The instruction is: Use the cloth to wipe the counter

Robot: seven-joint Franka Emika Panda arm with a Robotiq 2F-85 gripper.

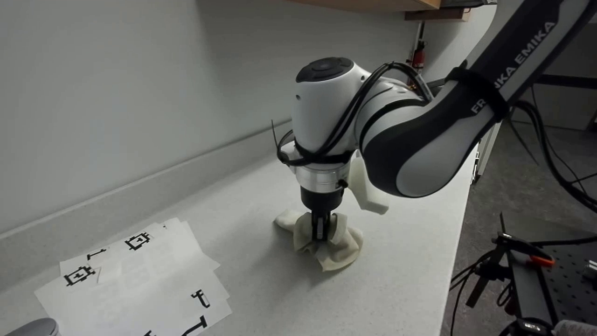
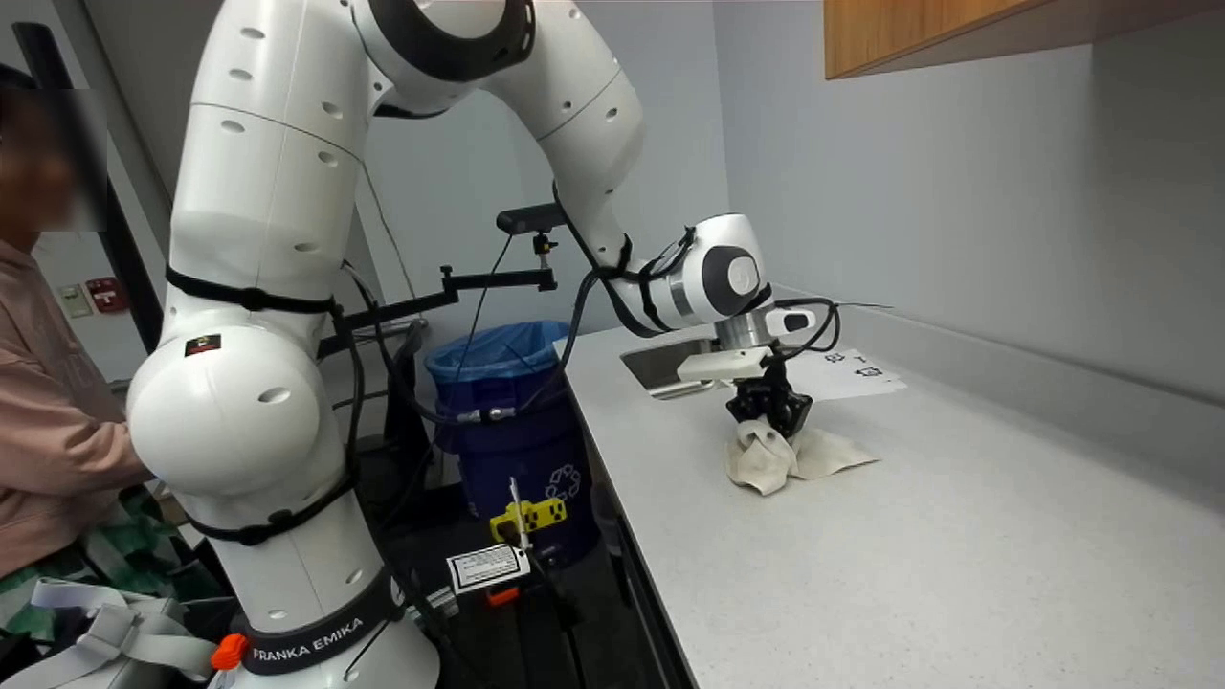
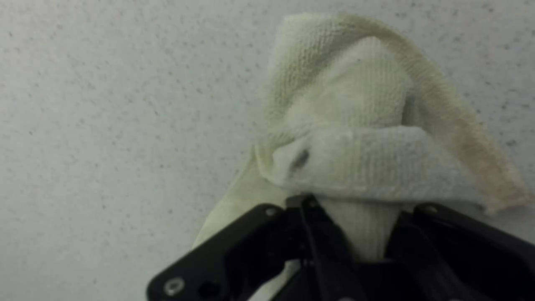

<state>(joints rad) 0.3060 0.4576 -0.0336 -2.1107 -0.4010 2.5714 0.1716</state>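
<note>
Cream, ribbed cloth (image 3: 376,163) lies crumpled on the counter (image 1: 396,280), a fold grasped in the pincer (image 1: 320,232).

A: Views set how?
B: In an exterior view, the cloth (image 1: 345,248) is looked down on obliquely, paper sheets (image 1: 154,284) on its near side. In an exterior view, it is faced roughly the opposite way: paper sheets (image 2: 837,385) beyond it, arm (image 2: 254,402) nearer, left of it.
A: Overlap? Wrist?
B: Cloth, paper sheets and counter (image 1: 396,284) are caught in both exterior views, well back. In the wrist view, the cloth is seen close, from above.
</note>
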